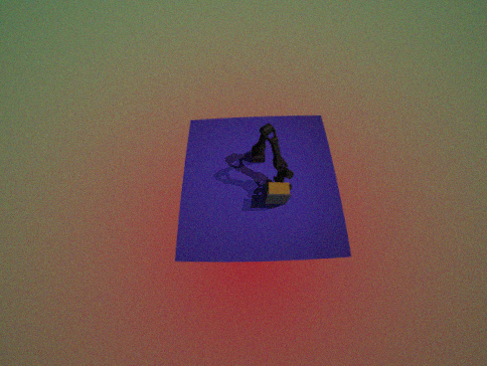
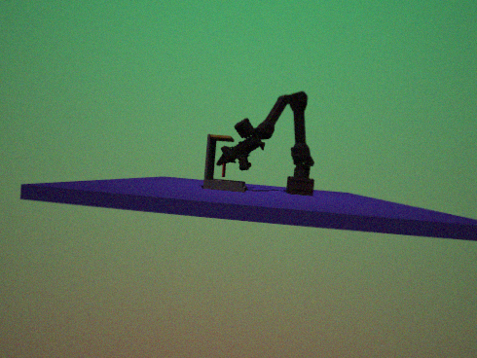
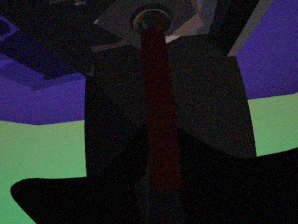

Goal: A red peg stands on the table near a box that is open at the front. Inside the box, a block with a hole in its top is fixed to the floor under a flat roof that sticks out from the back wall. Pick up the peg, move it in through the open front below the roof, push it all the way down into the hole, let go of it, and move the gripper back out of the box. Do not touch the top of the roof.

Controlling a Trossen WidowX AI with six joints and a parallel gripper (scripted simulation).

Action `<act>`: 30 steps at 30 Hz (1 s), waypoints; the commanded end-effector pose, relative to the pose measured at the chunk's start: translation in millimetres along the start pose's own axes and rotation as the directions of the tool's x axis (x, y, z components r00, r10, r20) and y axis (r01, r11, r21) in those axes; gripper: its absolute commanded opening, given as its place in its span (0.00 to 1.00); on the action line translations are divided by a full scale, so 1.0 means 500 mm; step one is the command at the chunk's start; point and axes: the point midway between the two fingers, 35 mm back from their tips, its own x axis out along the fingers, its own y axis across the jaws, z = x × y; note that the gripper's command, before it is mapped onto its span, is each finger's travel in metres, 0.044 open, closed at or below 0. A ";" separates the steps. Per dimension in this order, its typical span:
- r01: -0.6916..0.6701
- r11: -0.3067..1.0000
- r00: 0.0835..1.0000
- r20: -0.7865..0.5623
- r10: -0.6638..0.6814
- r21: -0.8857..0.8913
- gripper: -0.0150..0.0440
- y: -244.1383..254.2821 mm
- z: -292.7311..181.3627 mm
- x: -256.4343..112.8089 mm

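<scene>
The red peg point(image 2: 224, 170) point(image 3: 160, 100) hangs upright, held at its upper part. My gripper point(image 2: 222, 161) point(image 3: 155, 128) is shut on it, inside the box below the roof point(image 1: 278, 188) point(image 2: 221, 138). In the exterior view, the peg's lower end is a little above the low side wall point(image 2: 225, 185). In the wrist view, the block point(image 3: 120, 26) has a round hole point(image 3: 151, 18), and the peg's lower end overlaps the hole's near rim. Whether the end is in the hole cannot be told. In the top view the roof and box hide the fingers and peg.
The box's back wall point(image 1: 276, 199) point(image 2: 210, 158) rises just beyond the fingertips. The roof is close above the front of the gripper, with the arm coming in through the open front. The box stands on the purple table point(image 1: 224, 234) point(image 2: 122, 195).
</scene>
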 end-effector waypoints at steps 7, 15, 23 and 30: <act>0.001 1.000 1.000 0.003 -0.001 -0.006 0.25 -0.004 0.004 0.011; 0.001 1.000 1.000 0.003 -0.001 -0.007 0.25 0.002 0.023 0.017; 0.001 1.000 1.000 0.003 -0.001 -0.007 0.25 0.000 0.038 0.030; 0.001 1.000 1.000 0.003 -0.001 -0.007 0.25 0.000 0.048 0.036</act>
